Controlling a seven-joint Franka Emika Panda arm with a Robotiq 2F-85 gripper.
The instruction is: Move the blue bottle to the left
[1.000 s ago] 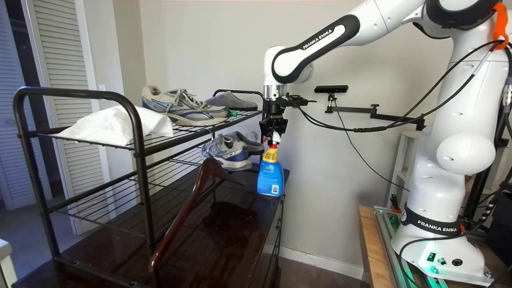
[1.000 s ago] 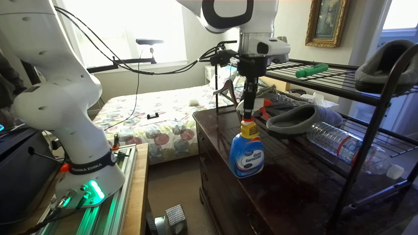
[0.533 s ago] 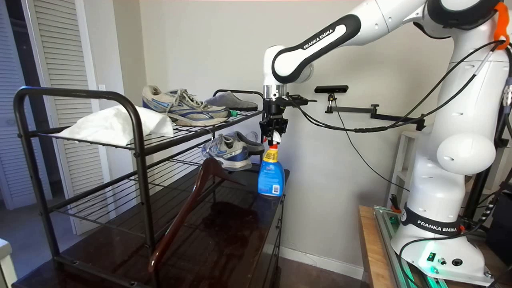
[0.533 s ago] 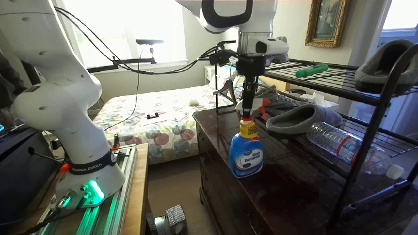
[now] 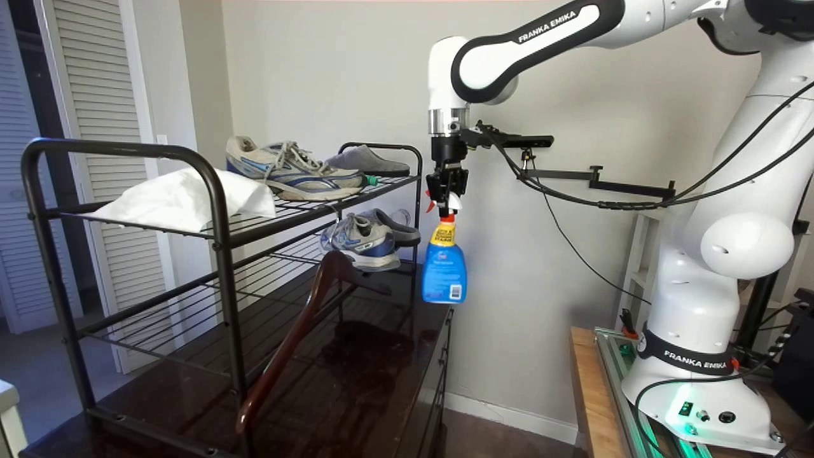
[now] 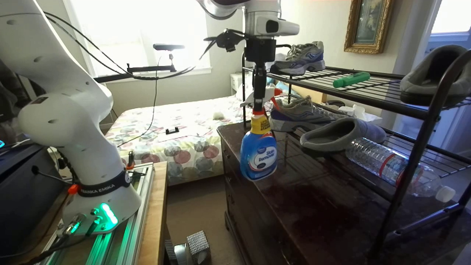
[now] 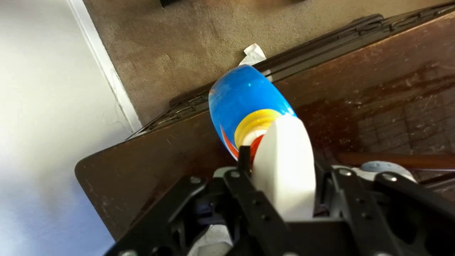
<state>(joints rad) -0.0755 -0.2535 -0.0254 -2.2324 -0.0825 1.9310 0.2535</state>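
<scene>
The spray bottle is bright blue in the body, yellow at the neck label, red at the collar and trigger, white at the nozzle head, with a white oval on its front. The end effector is black. The counter is dark reddish brown, the clothes hanger a warmer red-brown. The running shoes are greyish white with blue trim, the slippers grey. The picture frame is gold, the bedspread pale with dusty-red and grey circles.
</scene>
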